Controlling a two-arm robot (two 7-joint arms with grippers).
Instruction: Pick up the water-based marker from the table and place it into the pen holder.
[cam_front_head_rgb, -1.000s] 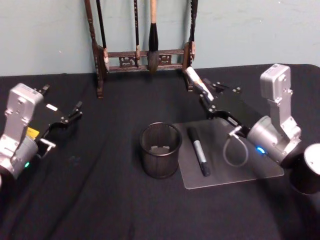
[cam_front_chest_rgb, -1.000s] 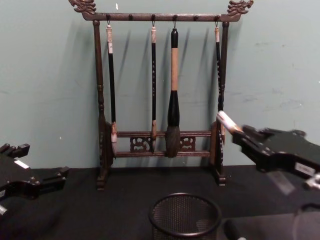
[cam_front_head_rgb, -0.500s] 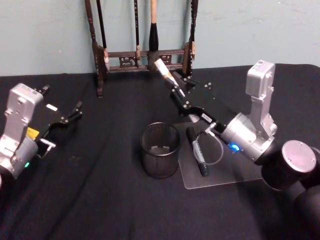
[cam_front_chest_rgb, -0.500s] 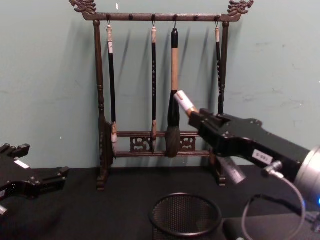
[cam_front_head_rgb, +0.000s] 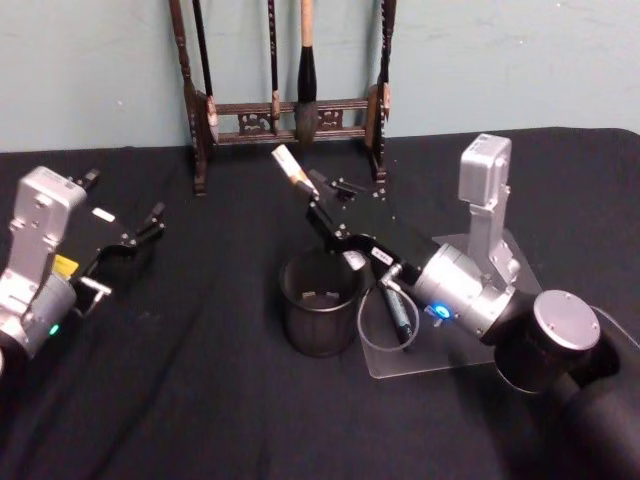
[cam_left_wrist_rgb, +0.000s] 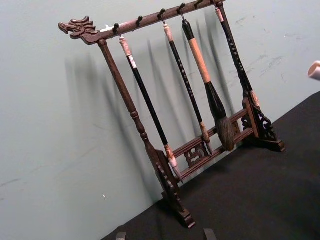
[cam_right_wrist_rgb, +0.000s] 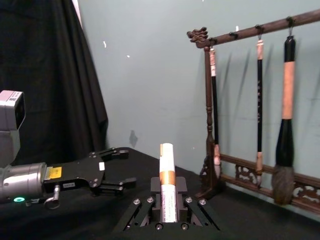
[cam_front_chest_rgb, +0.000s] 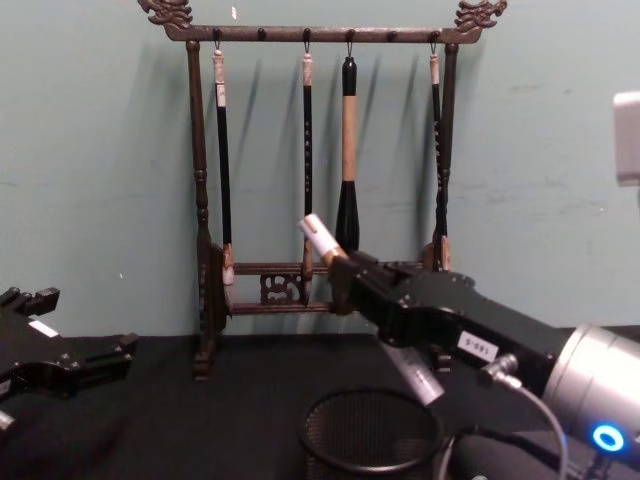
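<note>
My right gripper (cam_front_head_rgb: 318, 205) is shut on the water-based marker (cam_front_head_rgb: 291, 167), a white barrel with an orange band (cam_right_wrist_rgb: 167, 177). The marker tilts up and away from me, held over the back rim of the pen holder (cam_front_head_rgb: 315, 325), a round black mesh cup near the table's middle. In the chest view the marker (cam_front_chest_rgb: 322, 236) sticks out of the right gripper (cam_front_chest_rgb: 347, 276), well above the pen holder (cam_front_chest_rgb: 335, 458). At the left side of the table my left gripper (cam_front_head_rgb: 150, 222) rests open, with nothing between its fingers.
A black marker (cam_front_head_rgb: 397, 310) lies on a clear mat (cam_front_head_rgb: 440, 352) just right of the holder. A tall dark wooden brush rack (cam_front_chest_rgb: 205, 250) with several hanging brushes stands at the back against the wall. Black cloth covers the table.
My right arm has swung left with the marker, from above the clear mat to above the pen holder. The left arm has not moved.
</note>
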